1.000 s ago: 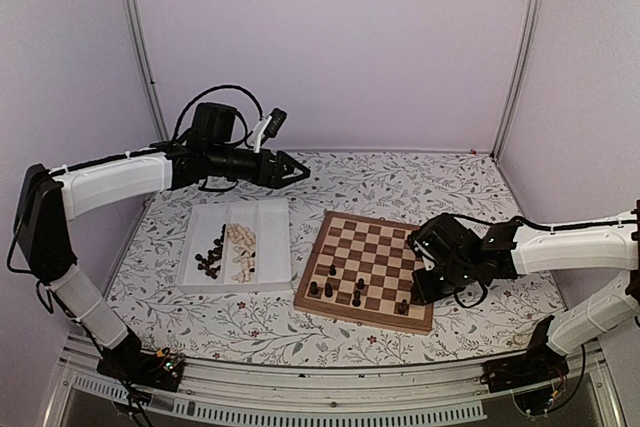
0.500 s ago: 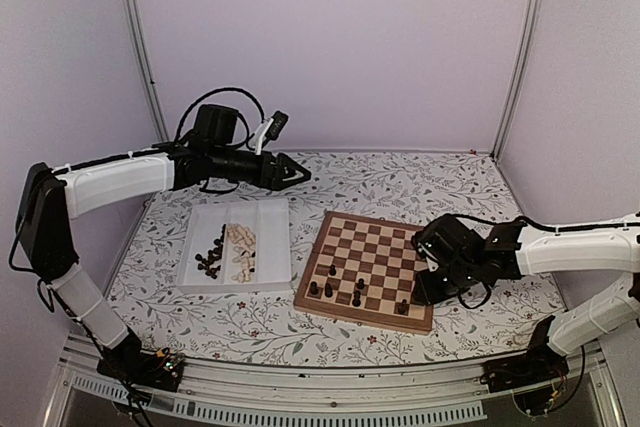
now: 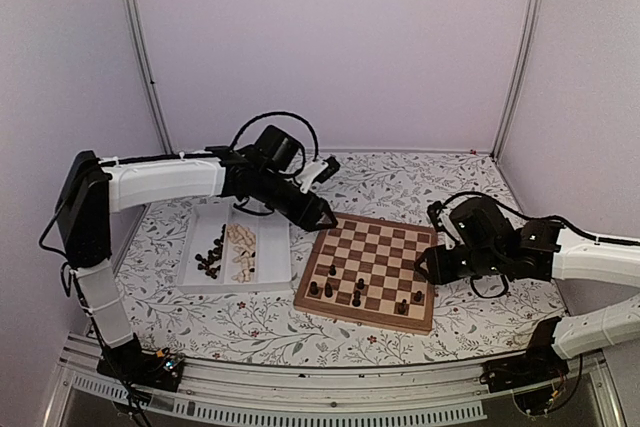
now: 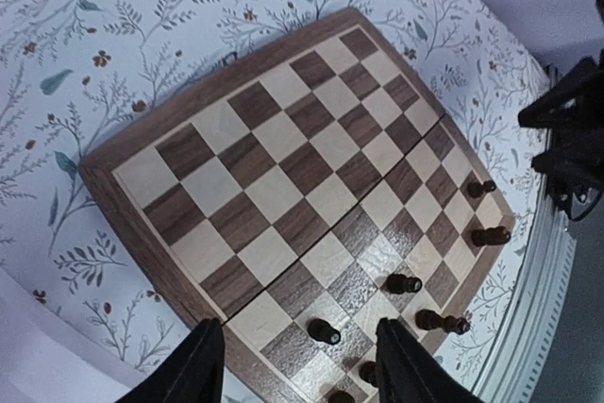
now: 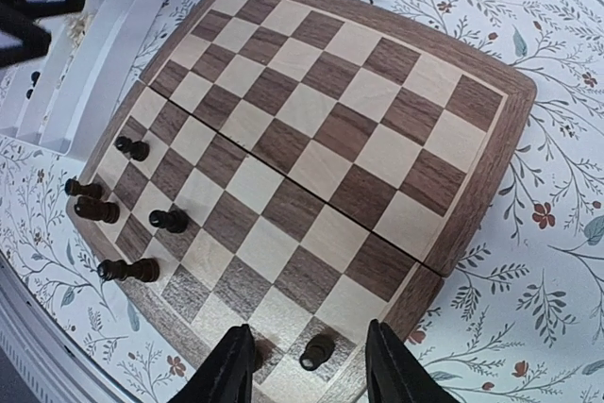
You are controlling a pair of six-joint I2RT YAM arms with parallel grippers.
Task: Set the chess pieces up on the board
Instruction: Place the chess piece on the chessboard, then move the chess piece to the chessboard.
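The board [image 3: 375, 245] lies right of centre, and several dark chess pieces [image 3: 333, 270] stand along its near rows. My left gripper [image 3: 325, 219] hovers over the board's far left corner, open and empty. In the left wrist view its fingers [image 4: 200, 365] straddle a dark piece [image 4: 324, 331] standing below on the board [image 4: 283, 153]. My right gripper [image 3: 428, 269] hovers near the board's right edge, open. In the right wrist view a dark piece [image 5: 316, 351] stands free on an edge square between its fingers [image 5: 229, 368], touching neither. More dark pieces [image 5: 170, 221] stand farther left on the board [image 5: 321, 129].
A white three-compartment tray [image 3: 270, 215] sits left of the board, with dark pieces [image 3: 210, 259] in its left part and pale ones [image 3: 241, 250] in its middle. Its corner [image 5: 113, 35] shows in the right wrist view. The floral tablecloth [image 3: 400, 177] surrounds everything, within lilac walls.
My left arm swung from behind the tray to the board's far left corner, its jaws narrowing a little. My right gripper opened, let go of a dark piece near the board's corner and rose.
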